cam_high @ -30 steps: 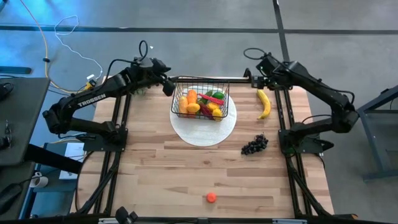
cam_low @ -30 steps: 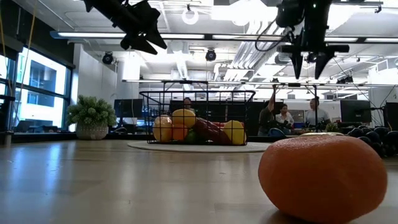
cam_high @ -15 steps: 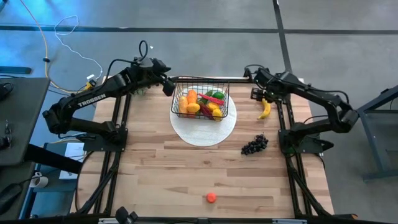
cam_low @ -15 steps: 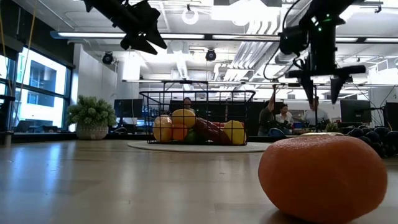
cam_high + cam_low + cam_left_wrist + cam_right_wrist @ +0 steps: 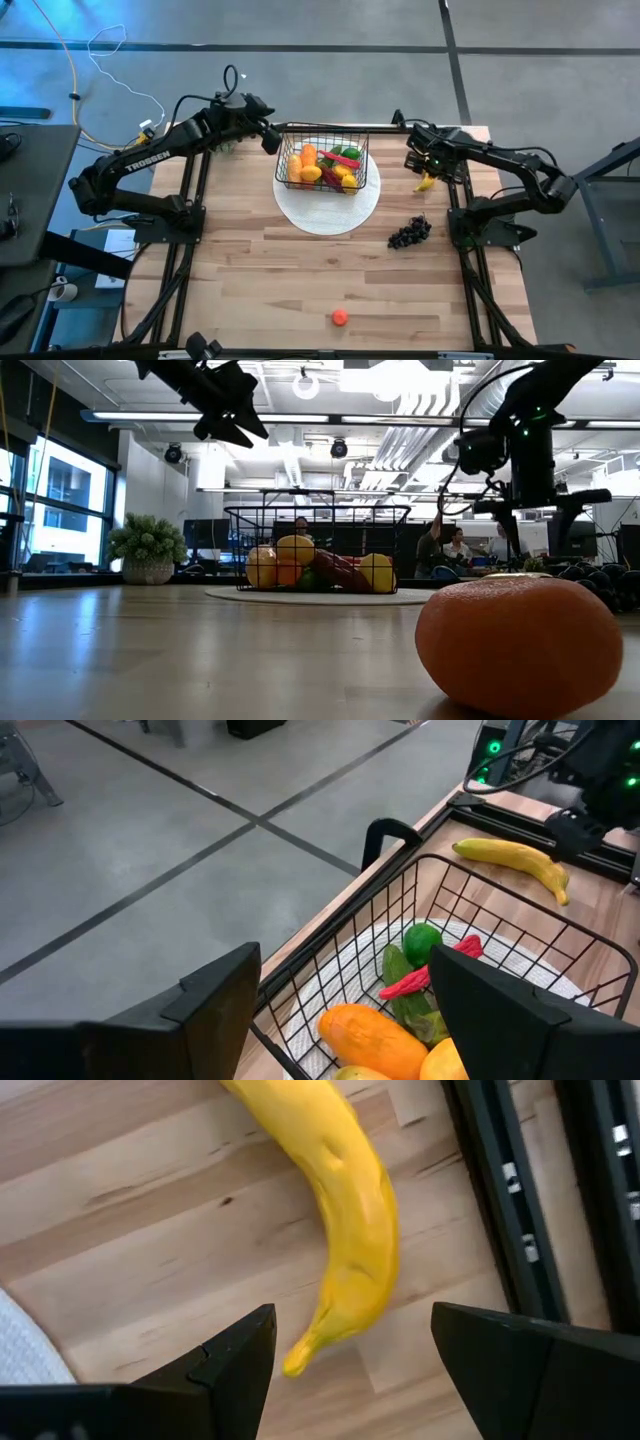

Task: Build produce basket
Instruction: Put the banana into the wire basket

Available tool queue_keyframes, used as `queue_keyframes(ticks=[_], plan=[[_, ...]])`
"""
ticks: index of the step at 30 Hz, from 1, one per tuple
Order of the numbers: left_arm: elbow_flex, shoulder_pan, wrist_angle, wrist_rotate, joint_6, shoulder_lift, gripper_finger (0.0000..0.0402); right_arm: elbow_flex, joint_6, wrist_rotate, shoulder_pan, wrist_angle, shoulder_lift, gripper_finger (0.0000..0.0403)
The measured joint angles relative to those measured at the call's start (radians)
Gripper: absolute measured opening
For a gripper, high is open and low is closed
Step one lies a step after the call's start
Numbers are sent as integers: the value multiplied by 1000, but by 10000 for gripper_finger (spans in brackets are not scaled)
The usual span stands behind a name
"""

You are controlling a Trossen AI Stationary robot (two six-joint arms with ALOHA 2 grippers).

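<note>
The black wire basket (image 5: 323, 158) stands on a round white plate (image 5: 330, 212) and holds orange, yellow, red and green produce (image 5: 372, 1038). A yellow banana (image 5: 350, 1210) lies flat on the wood near the table's far right edge. My right gripper (image 5: 426, 163) is open just above the banana, with a finger on either side of its lower end and not touching it. Dark grapes (image 5: 409, 233) lie nearer than the banana. A small orange fruit (image 5: 340, 317) sits near the near edge. My left gripper (image 5: 270, 135) hovers open above the basket's far left corner.
Dark frame rails (image 5: 455, 185) run along the table's right side close to the banana, and others (image 5: 190, 200) along the left. In the low view the orange fruit (image 5: 518, 643) fills the foreground. People sit in the room behind the table. Bare wood lies between plate and near edge.
My right gripper has moved toward the table's near edge and down, from high beside the far right corner to just over the banana, staying open. The left arm, the basket and the produce have kept still.
</note>
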Motion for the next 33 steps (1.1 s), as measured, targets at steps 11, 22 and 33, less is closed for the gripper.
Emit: queue_keyframes(ticks=[11, 22, 33], plan=[[0, 0, 1, 0, 0, 0, 280, -127, 61, 2, 0, 151, 0, 248], [0, 0, 8, 0, 0, 0, 280, -214, 109, 11, 0, 241, 1, 239], [0, 0, 8, 0, 0, 0, 280, -218, 109, 87, 0, 250, 1, 93]])
